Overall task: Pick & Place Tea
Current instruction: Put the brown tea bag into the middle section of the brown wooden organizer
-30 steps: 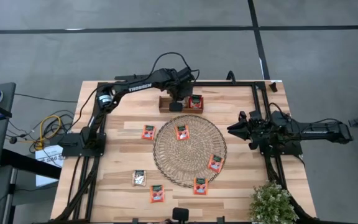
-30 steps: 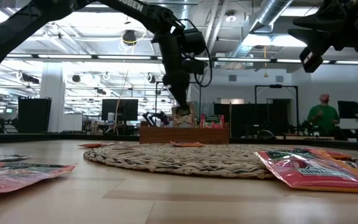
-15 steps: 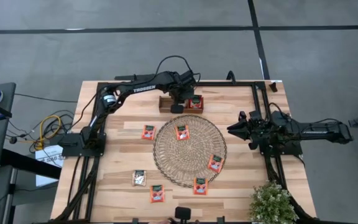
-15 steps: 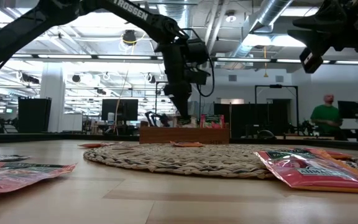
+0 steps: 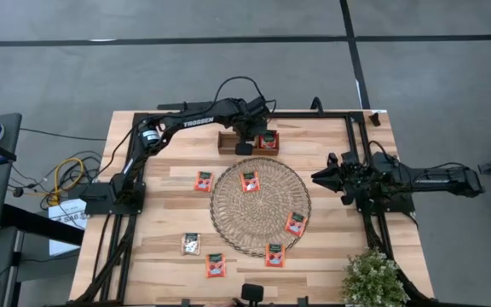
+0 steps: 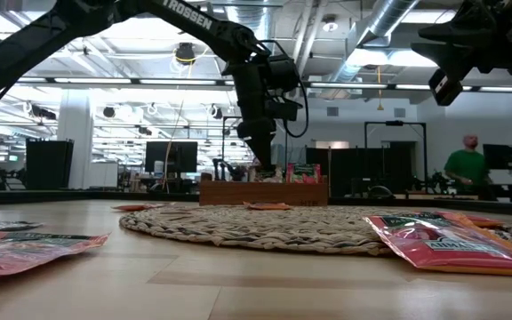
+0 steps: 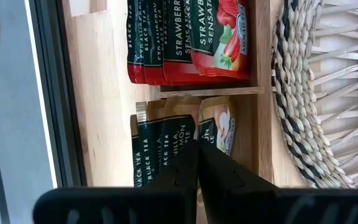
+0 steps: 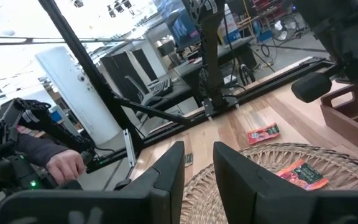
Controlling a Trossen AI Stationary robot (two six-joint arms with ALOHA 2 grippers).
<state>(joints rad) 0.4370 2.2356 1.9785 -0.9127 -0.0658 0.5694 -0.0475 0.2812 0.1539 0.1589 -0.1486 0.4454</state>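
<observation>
Left gripper (image 7: 197,163): pressed together, tips down among beige packets (image 7: 166,149) standing in wooden tray (image 5: 227,143), beside red packets (image 7: 191,37). Right gripper (image 8: 197,163): spread, holding nothing, waiting at table's right side. More tea packets (image 5: 250,181) flat on woven mat (image 5: 237,213) and table (image 5: 169,247).

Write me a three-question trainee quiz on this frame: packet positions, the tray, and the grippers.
1. How many tea packets lie on the woven mat?
2. True or false: the left gripper is over the wooden tray, fingers together.
3. Where is the beige packet? A) on the mat B) on the bare table, on the left arm's side C) in the tray

Key:
1. Three.
2. True; the left wrist view shows packets standing in the compartment under it.
3. B.

The right gripper waits beside the mat, holding nothing.
</observation>
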